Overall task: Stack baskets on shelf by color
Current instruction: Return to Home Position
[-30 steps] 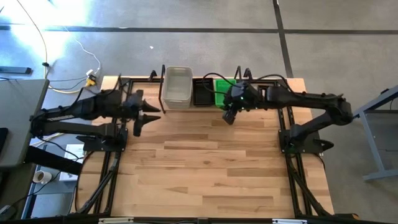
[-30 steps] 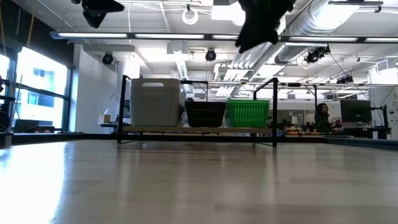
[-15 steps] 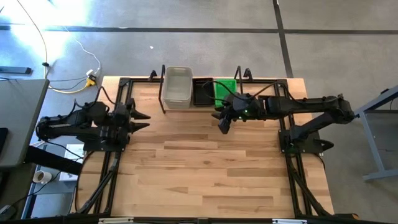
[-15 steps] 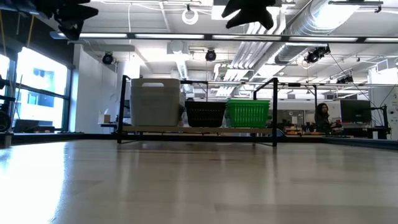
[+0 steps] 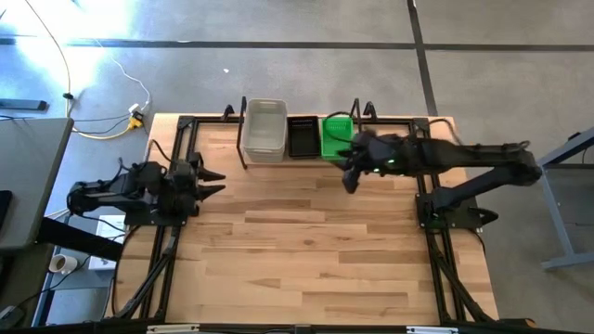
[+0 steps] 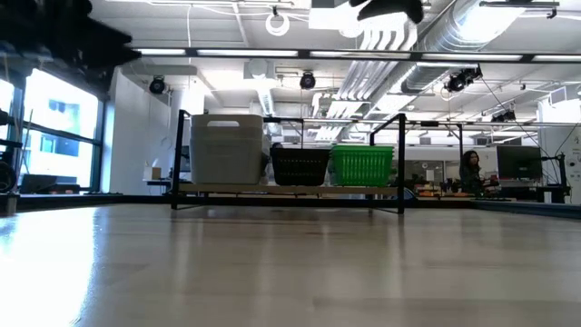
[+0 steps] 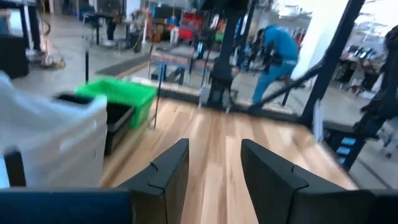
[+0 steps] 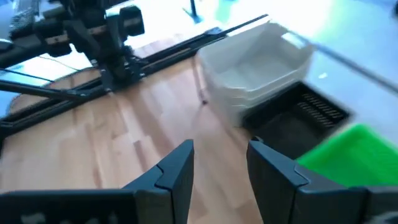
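The shelf (image 6: 290, 190) stands along the table's far edge. Three stacks sit on its plank by their bottoms: whitish-grey baskets (image 5: 264, 130) at the left, black baskets (image 5: 303, 136) in the middle, green baskets (image 5: 334, 137) at the right. In the right wrist view the whitish stack (image 8: 261, 68) shows nested rims. My right gripper (image 5: 351, 181) hangs open high above the table, just in front of the green stack. My left gripper (image 5: 215, 183) is open at the table's left edge, pointing level across the table, well clear of the shelf.
Bare wooden tabletop (image 5: 316, 250) stretches from the shelf to the near edge. Black frame rails (image 5: 167, 260) run along both side edges by the arm bases. People show in the room beyond the table (image 7: 273, 56), far from the arms.
My left gripper has sunk and drawn back toward the table's left edge, tipping to level. My right gripper has risen. The baskets have kept still.
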